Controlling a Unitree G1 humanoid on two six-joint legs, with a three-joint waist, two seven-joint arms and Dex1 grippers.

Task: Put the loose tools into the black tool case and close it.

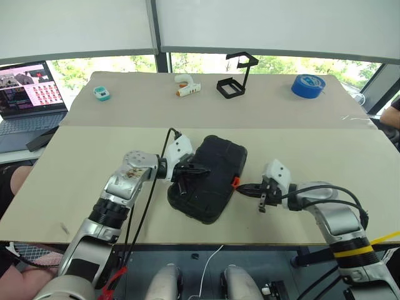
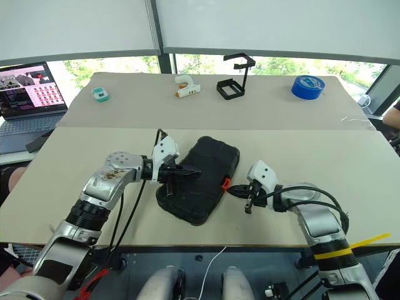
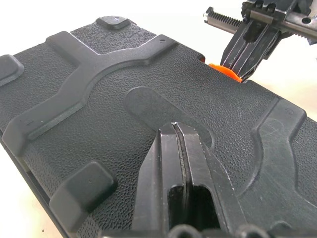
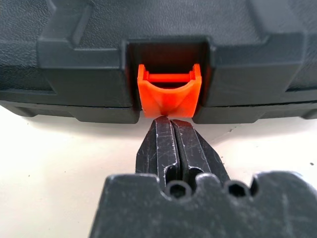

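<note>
The black tool case lies on the near table with its ribbed lid facing up. My left gripper is shut, and its fingertips rest on the lid's textured top. My right gripper is shut too. Its tips touch the lower edge of the small orange latch on the case's right side. From the head, this gripper lies low over the table beside the latch. The loose tools are out of view.
On the far table stand a big blue tape roll, a black wire-frame stand, a white-orange gun-shaped tool and a small teal device. An open laptop sits at the left. A person's arm shows at the right edge.
</note>
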